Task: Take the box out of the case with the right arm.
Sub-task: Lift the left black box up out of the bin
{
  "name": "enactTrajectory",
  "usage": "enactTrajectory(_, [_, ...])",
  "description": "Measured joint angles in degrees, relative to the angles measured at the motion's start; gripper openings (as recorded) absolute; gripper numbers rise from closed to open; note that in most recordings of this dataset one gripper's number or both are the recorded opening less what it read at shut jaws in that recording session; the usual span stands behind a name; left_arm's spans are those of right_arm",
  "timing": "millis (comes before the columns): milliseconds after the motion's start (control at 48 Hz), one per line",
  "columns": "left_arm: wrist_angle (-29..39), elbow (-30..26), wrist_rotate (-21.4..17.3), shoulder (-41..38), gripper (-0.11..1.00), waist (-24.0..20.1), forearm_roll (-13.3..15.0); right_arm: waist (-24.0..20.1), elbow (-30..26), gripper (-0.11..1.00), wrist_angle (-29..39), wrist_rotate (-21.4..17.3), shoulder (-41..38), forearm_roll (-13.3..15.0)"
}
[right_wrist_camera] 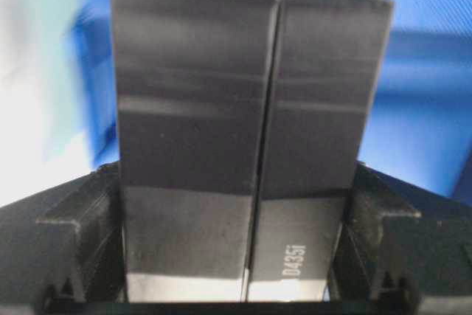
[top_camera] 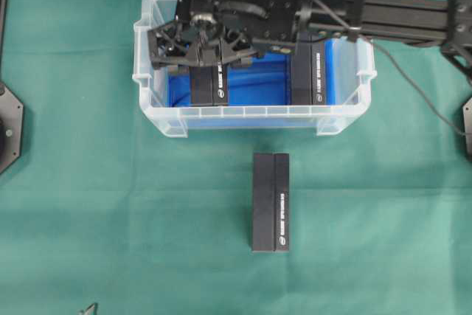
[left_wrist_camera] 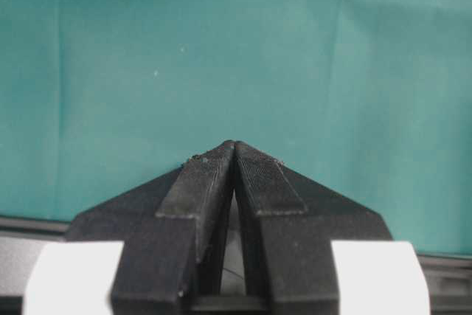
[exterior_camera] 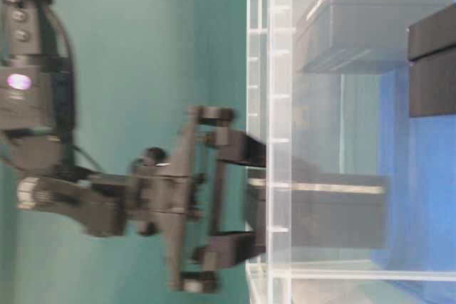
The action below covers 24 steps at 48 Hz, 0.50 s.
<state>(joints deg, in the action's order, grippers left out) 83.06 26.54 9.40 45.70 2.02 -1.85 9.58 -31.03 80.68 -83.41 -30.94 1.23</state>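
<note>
Now | my right arm's jaws [top_camera: 200, 51] straddle the box [top_camera: 210, 85] standing at the case's [top_camera: 147, 71] left end, closed against both its sides | long axis runs away from my wrist | left jaws [left_wrist_camera: 234, 154] clenched, well apart.

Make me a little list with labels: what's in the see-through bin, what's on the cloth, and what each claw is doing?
bin: clear case with blue bottom, on green cloth
in bin: two black boxes, left box, right box
on cloth: third black box, in front of the case
right gripper: fingers either side of left box
left gripper: shut, over bare cloth
</note>
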Motion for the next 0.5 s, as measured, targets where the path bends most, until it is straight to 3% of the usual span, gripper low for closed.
enactTrajectory(499, [-0.18,0.09,0.00,-0.26,0.00,0.00,0.00,-0.62,-18.98,0.66,17.05,0.00,0.44,3.60])
